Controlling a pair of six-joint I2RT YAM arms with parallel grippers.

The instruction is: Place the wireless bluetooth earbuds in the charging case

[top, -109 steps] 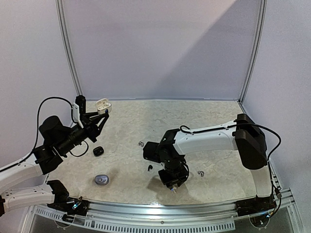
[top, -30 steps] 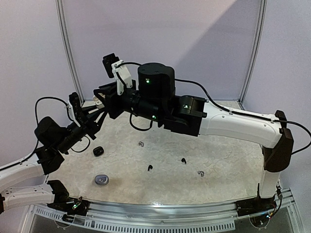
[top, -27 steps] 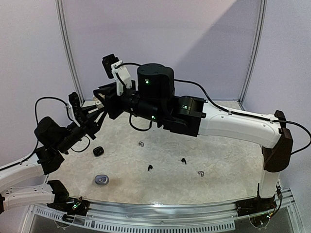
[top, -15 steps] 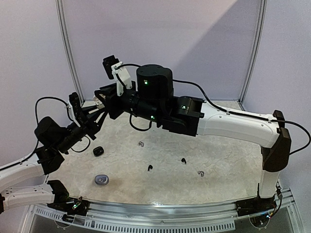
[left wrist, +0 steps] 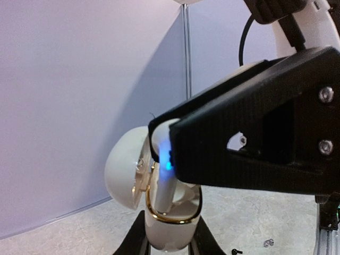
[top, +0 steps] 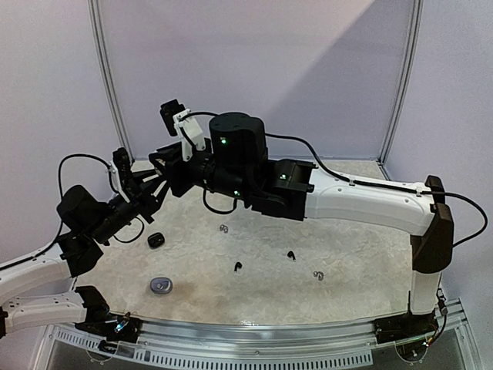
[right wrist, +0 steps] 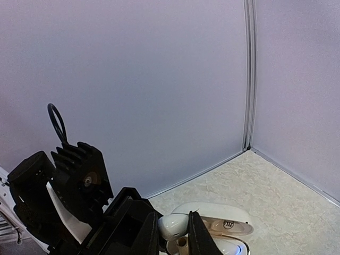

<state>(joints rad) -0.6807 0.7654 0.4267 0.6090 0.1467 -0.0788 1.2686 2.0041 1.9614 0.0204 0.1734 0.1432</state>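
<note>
Your left gripper [top: 146,187] was clamped tight on the white charging case [left wrist: 170,234], lid open, held raised at the back left. Your right gripper [right wrist: 172,234] was pinched narrowly on a white earbud [left wrist: 159,194], directly above the case with its stem at the gold-rimmed opening.

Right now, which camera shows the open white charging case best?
The left wrist view: it shows the white charging case close, lid open, held by the left fingers. The right wrist view catches only its top behind the right fingers, which pinch a white earbud. In the top external view the arms hide it.
</note>
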